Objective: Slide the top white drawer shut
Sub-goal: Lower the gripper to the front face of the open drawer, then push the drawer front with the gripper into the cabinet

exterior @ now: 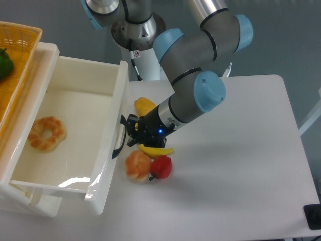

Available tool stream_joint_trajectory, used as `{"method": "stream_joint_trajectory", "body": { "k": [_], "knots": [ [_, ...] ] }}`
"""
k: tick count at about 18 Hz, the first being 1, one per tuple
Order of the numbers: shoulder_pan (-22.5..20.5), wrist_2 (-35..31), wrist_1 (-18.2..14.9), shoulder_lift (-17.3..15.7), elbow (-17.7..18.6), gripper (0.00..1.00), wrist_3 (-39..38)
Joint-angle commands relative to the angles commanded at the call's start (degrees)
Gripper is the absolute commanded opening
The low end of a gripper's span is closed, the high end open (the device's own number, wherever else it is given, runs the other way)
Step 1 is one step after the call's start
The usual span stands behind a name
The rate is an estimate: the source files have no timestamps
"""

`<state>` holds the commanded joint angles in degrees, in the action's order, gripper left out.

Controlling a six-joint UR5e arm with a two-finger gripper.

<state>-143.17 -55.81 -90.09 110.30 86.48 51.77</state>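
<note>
The top white drawer point(107, 165) stands pulled far out to the right, its glossy front panel carrying a curved black handle point(119, 138). A toy doughnut point(46, 133) lies inside it. My gripper point(130, 131) reaches in low from the right, its black fingertips right beside the handle, close to or touching the front panel. The frame does not show whether the fingers are open or shut. Nothing is seen held.
On the table just right of the drawer front lie a yellow pepper point(144, 106), a banana point(156, 150), an orange pastry point(137, 166) and a red pepper point(161, 167). A yellow wicker basket point(22, 65) with a green item sits on the cabinet top at the left.
</note>
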Motion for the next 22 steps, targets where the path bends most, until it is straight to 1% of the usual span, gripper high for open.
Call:
{"method": "stream_joint_trajectory", "body": {
  "k": [15, 22],
  "knots": [
    [1.14, 0.44, 0.00, -1.76, 1.32, 0.00, 0.18],
    [3.25, 0.44, 0.00, -2.11, 1.41, 0.00, -0.35]
  ]
}}
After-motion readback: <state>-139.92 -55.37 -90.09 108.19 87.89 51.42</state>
